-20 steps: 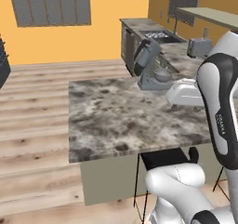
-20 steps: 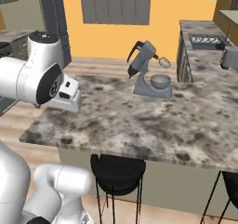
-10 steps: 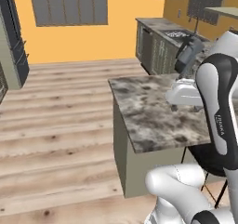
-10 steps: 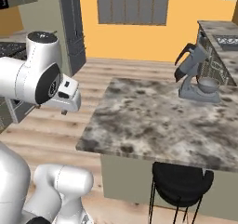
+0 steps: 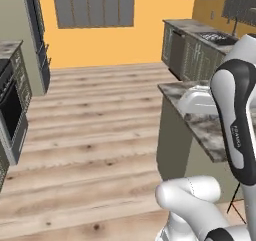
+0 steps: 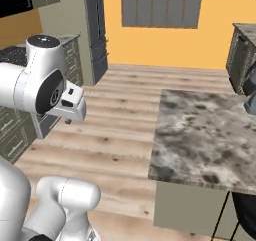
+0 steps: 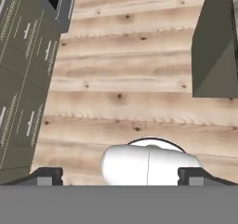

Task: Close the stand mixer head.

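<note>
Stand mixer head [image 6: 249, 79]: one, dark grey, cut off by the right edge of the right base view; its full tilt cannot be told from the part in sight. Located at the far right of that view, above a grey portion of the mixer body [image 6: 251, 104] at the back of the desk.

Desk [image 6: 200, 140]: mottled grey-brown stone top, pale olive side panel.

Gripper [image 7: 121, 176]: one, two-fingered, released; dark fingertips wide apart at either side of the hand view's bottom, nothing between them. In the right base view it hangs at left, over the floor [image 6: 120, 140], beyond the desk's left edge. The mixer head lies well apart from it, to its right in that view, with a stretch of floor and desk top between; no contact.

Oven [image 5: 11, 105]: dark front, left edge of the left base view.

Drawers [image 7: 28, 74]: olive green, pale handles, left side of the hand view.

Sink [image 5: 218, 38]: set in the far stone counter [image 5: 187, 26], upper right of the left base view.

Chair [image 6: 246, 212]: black, partly shown, lower right corner of the right base view, beside the desk's olive panel.
</note>
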